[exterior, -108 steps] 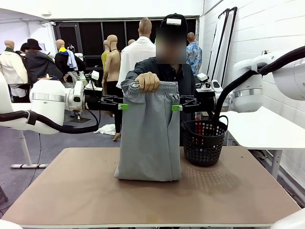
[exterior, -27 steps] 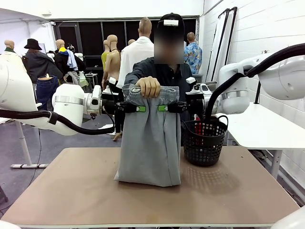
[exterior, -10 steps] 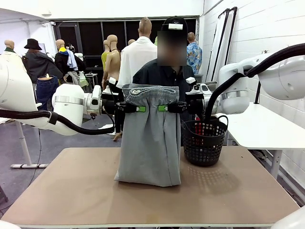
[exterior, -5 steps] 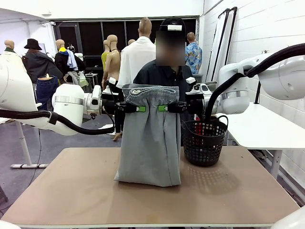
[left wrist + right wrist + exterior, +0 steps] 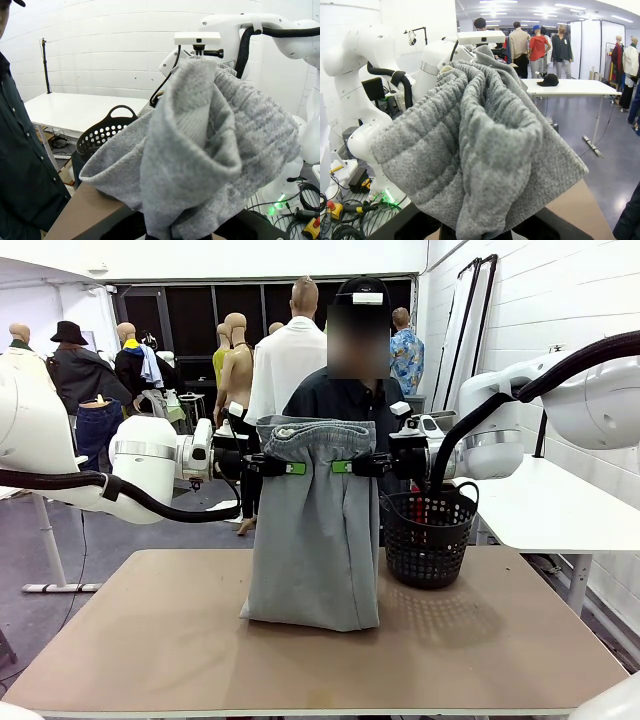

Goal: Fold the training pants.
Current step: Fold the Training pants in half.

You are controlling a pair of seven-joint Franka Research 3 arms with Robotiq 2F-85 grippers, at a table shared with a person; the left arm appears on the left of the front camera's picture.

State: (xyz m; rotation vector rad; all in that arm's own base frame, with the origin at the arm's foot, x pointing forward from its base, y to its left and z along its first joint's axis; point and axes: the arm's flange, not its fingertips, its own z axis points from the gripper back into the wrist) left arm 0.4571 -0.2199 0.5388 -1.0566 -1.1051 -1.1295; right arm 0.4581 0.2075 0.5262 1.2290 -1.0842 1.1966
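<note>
Both grippers — left gripper (image 5: pixel 293 468) and right gripper (image 5: pixel 343 467) — are clamped on the training pants (image 5: pixel 315 540), apparently below the waistband; next, lower them onto the bench (image 5: pixel 150 640) to fold.

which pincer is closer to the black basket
Right. The right pincer grips the training pants just above and left of the black basket; the left pincer grips them farther left.

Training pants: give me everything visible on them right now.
The training pants are light grey soft jersey, plain, with a gathered elastic waistband on top. They hang upright, folded lengthwise; the lower end rests smooth on the table. The left hand and right hand are shut on them just under the waistband. A black basket stands beside.
</note>
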